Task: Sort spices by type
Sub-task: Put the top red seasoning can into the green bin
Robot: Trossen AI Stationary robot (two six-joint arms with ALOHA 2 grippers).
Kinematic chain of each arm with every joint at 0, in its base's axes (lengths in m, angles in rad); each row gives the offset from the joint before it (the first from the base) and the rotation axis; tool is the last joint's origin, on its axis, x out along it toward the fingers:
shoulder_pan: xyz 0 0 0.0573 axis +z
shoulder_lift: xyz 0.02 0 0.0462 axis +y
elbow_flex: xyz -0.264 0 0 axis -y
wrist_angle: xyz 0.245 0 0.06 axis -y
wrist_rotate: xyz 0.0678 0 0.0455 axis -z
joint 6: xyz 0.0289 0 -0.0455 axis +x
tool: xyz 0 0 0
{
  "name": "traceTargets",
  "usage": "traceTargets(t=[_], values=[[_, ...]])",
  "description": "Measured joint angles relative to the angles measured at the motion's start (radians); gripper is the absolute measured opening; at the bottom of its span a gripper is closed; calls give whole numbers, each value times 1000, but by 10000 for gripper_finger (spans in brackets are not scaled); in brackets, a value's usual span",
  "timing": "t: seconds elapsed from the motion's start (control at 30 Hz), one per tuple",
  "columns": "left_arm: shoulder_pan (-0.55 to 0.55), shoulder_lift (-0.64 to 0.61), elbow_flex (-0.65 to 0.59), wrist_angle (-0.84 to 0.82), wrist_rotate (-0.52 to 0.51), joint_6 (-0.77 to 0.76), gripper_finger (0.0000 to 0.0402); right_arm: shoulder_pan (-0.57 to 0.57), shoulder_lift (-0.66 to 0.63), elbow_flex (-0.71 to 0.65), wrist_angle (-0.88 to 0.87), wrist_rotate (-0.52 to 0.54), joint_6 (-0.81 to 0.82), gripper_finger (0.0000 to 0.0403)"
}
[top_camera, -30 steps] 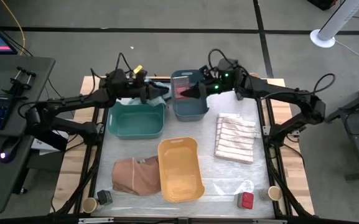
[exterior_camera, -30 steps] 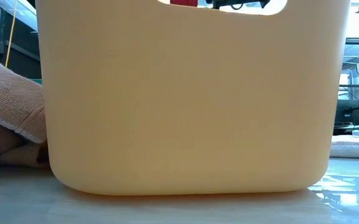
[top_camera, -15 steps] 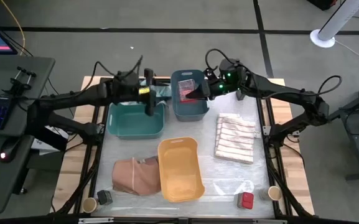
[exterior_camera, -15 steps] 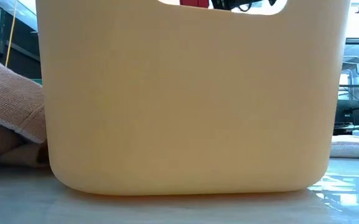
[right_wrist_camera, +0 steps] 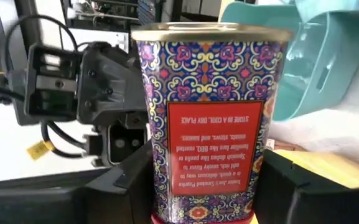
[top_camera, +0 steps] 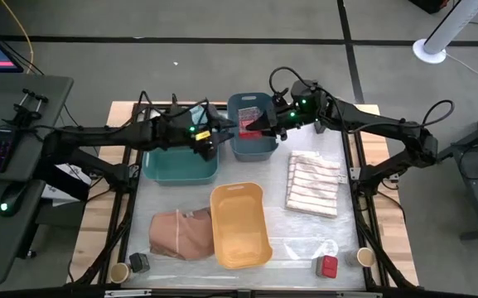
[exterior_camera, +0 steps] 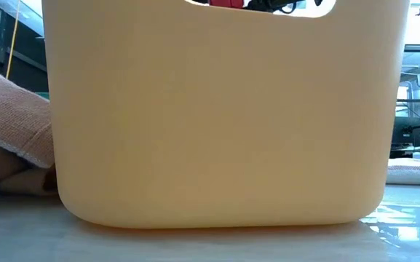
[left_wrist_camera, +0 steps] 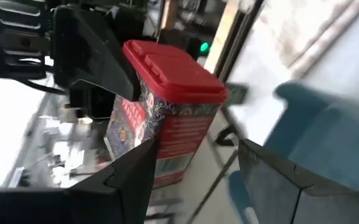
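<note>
Jaws on your right gripper (top_camera: 255,126) are clamped around the red spice tin (right_wrist_camera: 211,112), which hangs in the air above the blue bin (top_camera: 251,151). Those on your left gripper (top_camera: 211,141) stand apart and empty, with the tin just ahead of them. The two grippers sit very close together, so your main risk is a collision. If you push the left one forward off line, a finger could strike the tin's side or the right fingers and twist the tin in its grip. If you mean to hand it over and release the right side before the left has closed, the tin probably drops into the blue bin below, or clips the rim and tumbles toward the green bin (top_camera: 176,171) under the left jaws, sorted wrongly or lying on its side.
</note>
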Motion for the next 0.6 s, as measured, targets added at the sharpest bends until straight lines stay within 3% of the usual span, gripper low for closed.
traceTargets(t=[0.33,0.6], values=[[-5,64,0,161,-71,152,214,12,0,0,3,-39,123,192],[-1,59,2,185,-36,160,214,12,1,0,74,-129,182,192]])
